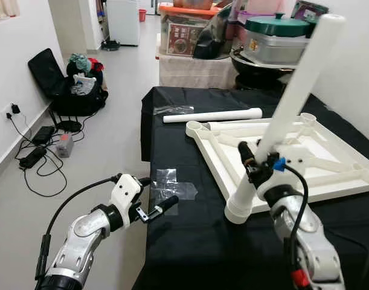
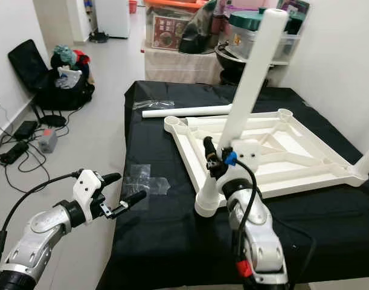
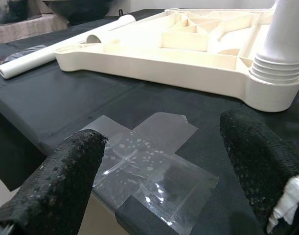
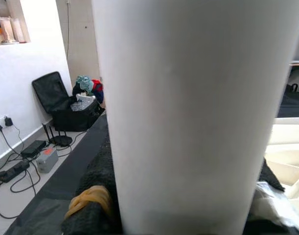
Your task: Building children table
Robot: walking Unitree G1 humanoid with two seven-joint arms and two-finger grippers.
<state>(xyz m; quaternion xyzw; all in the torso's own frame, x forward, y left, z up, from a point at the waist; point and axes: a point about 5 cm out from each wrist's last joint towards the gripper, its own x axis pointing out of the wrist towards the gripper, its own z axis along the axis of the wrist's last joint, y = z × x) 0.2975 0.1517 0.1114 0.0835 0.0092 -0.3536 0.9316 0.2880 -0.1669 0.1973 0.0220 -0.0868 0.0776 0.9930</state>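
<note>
1. The left tool [image 1: 153, 199] hovers at the near left edge of the surface [image 1: 196, 241], which is draped in black cloth; its two black fingers [image 3: 61, 186] stand apart, holding nothing.
2. Just beyond those fingers, a patch of clear tape [image 3: 149, 166] lies flat on the cloth at the left edge.
3. The right tool [image 1: 256, 162] is at the near corner of the table top, its fingers closed around a white table leg [image 1: 293, 99]. The right wrist view shows the leg close up between the dark pads [image 4: 98, 196].
4. That leg stands in the near corner socket [image 1: 240, 208] of the table top, leaning to the right and away; how deeply it sits in the socket is hard to judge.
5. The white table top [image 1: 329, 175] lies upside down on the right half of the surface, ribs facing up, with open round sockets at its far corners.
6. A second white leg [image 1: 211, 115] lies flat on the cloth just beyond the far left corner of the table top, with a clear plastic wrapper [image 1: 172, 109] beside its left end.
7. On the floor to the left, a black bag [image 1: 69, 84] stuffed with clothes rests against the wall, with cables and a power strip [image 1: 33, 157] nearer.
8. Behind the surface sit storage boxes [image 1: 187, 30] and a green-lidded pot [image 1: 275, 36].
</note>
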